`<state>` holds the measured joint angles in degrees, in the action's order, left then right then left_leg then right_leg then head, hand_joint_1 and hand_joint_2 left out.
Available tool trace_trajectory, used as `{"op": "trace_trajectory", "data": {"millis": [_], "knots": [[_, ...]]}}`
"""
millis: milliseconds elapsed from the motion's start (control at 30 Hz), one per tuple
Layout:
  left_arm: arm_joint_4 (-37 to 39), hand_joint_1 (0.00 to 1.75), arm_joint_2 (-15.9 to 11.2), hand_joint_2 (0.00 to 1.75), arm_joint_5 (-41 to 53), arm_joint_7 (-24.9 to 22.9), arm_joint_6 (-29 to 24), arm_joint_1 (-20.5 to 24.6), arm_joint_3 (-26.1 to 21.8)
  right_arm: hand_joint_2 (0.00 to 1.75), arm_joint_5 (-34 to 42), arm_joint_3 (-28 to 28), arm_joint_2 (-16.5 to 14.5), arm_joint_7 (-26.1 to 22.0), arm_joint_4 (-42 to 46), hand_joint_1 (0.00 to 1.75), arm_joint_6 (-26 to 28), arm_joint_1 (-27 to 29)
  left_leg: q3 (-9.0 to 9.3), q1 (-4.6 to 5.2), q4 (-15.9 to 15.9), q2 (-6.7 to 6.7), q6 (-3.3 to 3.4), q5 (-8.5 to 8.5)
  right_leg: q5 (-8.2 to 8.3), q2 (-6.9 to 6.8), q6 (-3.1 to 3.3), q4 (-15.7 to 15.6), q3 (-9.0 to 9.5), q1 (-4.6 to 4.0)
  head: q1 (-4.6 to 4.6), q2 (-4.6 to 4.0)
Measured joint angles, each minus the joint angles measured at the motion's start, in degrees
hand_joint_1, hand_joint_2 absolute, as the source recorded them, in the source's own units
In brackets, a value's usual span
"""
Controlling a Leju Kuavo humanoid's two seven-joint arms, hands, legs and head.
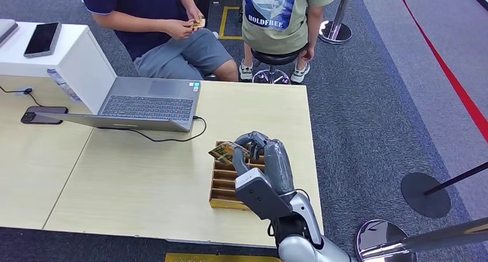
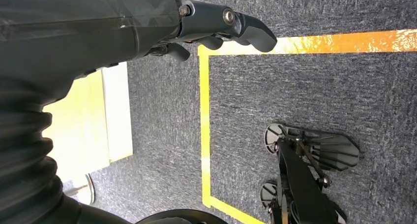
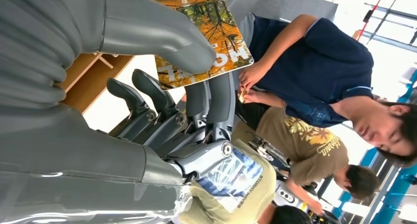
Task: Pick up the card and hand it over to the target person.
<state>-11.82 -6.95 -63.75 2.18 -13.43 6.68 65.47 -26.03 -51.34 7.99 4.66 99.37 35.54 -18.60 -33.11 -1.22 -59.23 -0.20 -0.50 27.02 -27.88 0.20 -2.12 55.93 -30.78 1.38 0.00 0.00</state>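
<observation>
the counter [image 1: 144,175], a pale wooden top, is seen from the head view with an open laptop [image 1: 147,106] near its far edge and a cable trailed from it. two people are placed beyond that far edge: a seated person in a dark blue shirt [image 1: 149,20], whose hands are occupied with a small yellowish object, and a seated person in a pale green printed shirt [image 1: 282,14] on a stool. which of them is the target cannot be told.

near the counter's right front, a slotted wooden rack [image 1: 227,184] is set, and the right hand [image 1: 259,155] is held over its far end. the card [image 1: 225,151], printed with an autumn-forest picture, is pinched in that hand; in the right wrist view the thumb [image 3: 162,42] is pressed on the card's [image 3: 206,37] face, with dark fingers [image 3: 211,101] closed behind it. the card appears lifted clear of the rack, tilted.

the left hand [image 2: 216,29] is hung beside the body over grey carpet with yellow tape lines, its fingers loosely curled around nothing.

the pick-up is judged done, and the handover not yet begun. for the next move, the arm would need to be extended across the counter towards the recipient, with the pinch kept firm and the laptop's lid avoided, until the card is taken by a person's hand.
</observation>
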Motion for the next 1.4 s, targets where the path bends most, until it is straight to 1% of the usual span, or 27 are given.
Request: {"op": "trace_trajectory", "data": {"millis": [133,233,333,400,500,600,767,1067,1167,1300,1400], "knots": [[0.0,0.0,0.0,1.75,0.0,0.0,0.0,0.0,0.0,1.75,0.4,0.1,-0.1,-0.4,-0.3,1.61,0.1,0.1,-0.07,-0.01,-0.1,0.03,-0.04,0.02,-0.01,0.04,-0.06,0.1,-0.08,0.0,0.0,0.0],[0.0,0.0,0.1,1.75,0.2,0.0,0.0,0.0,0.2,1.75,2.1,0.7,-1.0,-2.3,-2.2,1.61,1.3,0.4,-0.05,-0.01,0.0,0.03,-0.03,0.01,-0.01,0.04,-0.04,0.0,-0.06,0.0,0.0,0.0],[-0.1,0.0,0.2,1.75,0.7,-0.2,0.0,0.1,0.7,1.75,3.5,1.2,-2.3,-4.6,-6.1,1.61,3.1,0.1,-0.03,-0.01,0.0,0.03,-0.02,0.01,0.0,0.04,-0.02,0.0,-0.04,-0.01,0.0,0.0],[-0.1,0.0,0.4,1.75,1.0,-0.2,0.0,0.1,1.0,1.75,3.5,3.5,-4.4,-8.1,-8.7,1.61,4.1,0.9,-0.01,-0.01,0.0,0.04,-0.02,0.01,0.0,0.04,-0.01,0.0,-0.02,-0.01,0.0,0.0],[-0.2,0.0,0.7,1.75,1.3,-0.4,-0.2,0.1,1.4,1.75,1.3,8.9,-8.4,-14.2,-10.7,1.61,4.5,3.9,0.01,-0.01,0.0,0.05,-0.01,0.01,0.01,0.04,0.01,0.0,0.0,-0.01,0.0,0.0],[-0.2,0.0,0.8,1.75,1.2,-0.9,-0.3,0.1,1.4,1.75,0.4,11.1,-10.2,-17.1,-10.5,1.61,4.5,5.6,0.0,-0.01,0.0,0.04,-0.01,0.01,0.0,0.04,0.0,0.0,-0.02,-0.01,0.0,0.0],[-0.2,0.0,1.0,1.75,1.2,-1.1,-0.3,0.1,1.4,1.75,-0.6,13.4,-11.7,-19.3,-8.9,1.61,4.5,7.3,-0.06,-0.02,-0.1,0.03,-0.04,0.02,-0.02,0.04,-0.06,0.1,-0.07,0.0,0.0,0.0],[-0.2,0.0,1.1,1.75,1.1,-0.9,-0.5,0.2,1.4,1.75,-0.1,13.9,-11.7,-19.9,-8.6,1.61,4.5,7.3,0.0,-0.02,0.0,0.04,-0.01,0.02,0.0,0.04,-0.01,0.0,-0.01,-0.01,0.0,0.0],[-0.2,0.0,1.1,1.75,1.4,-1.1,-0.4,0.2,1.8,1.75,-0.2,15.0,-12.9,-21.0,-10.0,1.61,4.5,7.0,0.01,-0.02,0.0,0.04,-0.01,0.02,0.0,0.04,0.0,0.0,0.0,-0.01,0.0,0.0],[-0.2,0.0,1.3,1.75,1.9,-1.0,-0.4,0.3,2.4,1.75,-0.2,17.1,-15.0,-23.0,-14.1,1.61,4.5,5.6,0.05,-0.01,0.0,0.05,0.01,0.01,0.01,0.05,0.03,0.0,0.03,-0.02,0.0,0.0],[-0.1,0.0,1.5,1.75,1.8,-0.8,-0.5,0.3,2.4,1.75,0.8,17.1,-15.8,-23.7,-17.0,1.61,4.5,4.1,-0.05,-0.01,0.0,0.04,-0.03,0.02,-0.01,0.06,-0.05,0.0,-0.06,0.0,0.0,0.0]]}}
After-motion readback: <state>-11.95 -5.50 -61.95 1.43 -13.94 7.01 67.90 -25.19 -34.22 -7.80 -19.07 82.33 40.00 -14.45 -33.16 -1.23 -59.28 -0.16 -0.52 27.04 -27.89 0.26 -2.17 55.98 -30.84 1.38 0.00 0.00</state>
